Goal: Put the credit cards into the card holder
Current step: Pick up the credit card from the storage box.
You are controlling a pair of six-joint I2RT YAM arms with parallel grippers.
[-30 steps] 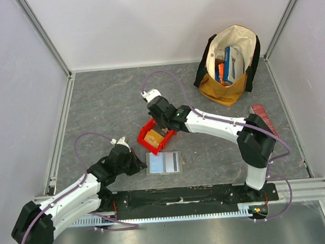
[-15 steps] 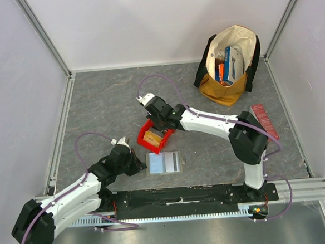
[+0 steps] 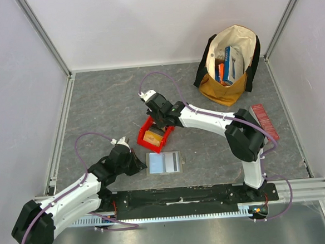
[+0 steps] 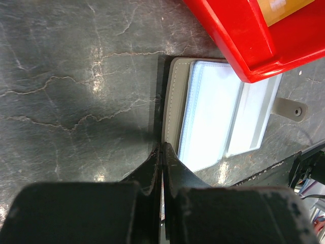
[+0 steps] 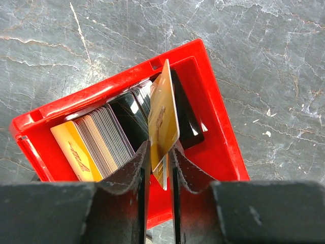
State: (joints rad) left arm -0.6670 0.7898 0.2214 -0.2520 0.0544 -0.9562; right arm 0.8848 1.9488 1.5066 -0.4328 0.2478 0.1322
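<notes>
right gripper (image 5: 157, 170) open around gold card (image 5: 163, 119) upright in red bin (image 5: 228, 152) | wallet (image 3: 164, 162) open, just below bin | left gripper (image 4: 161, 152) closed, empty, beside it

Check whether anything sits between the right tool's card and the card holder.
Only the red bin: its corner overlaps the card holder. The gold card in the right tool must lift over its wall.

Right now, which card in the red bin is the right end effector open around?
The gold card, raised above the stack and between the right end effector's parted fingers; the others lie packed in the red bin.
</notes>
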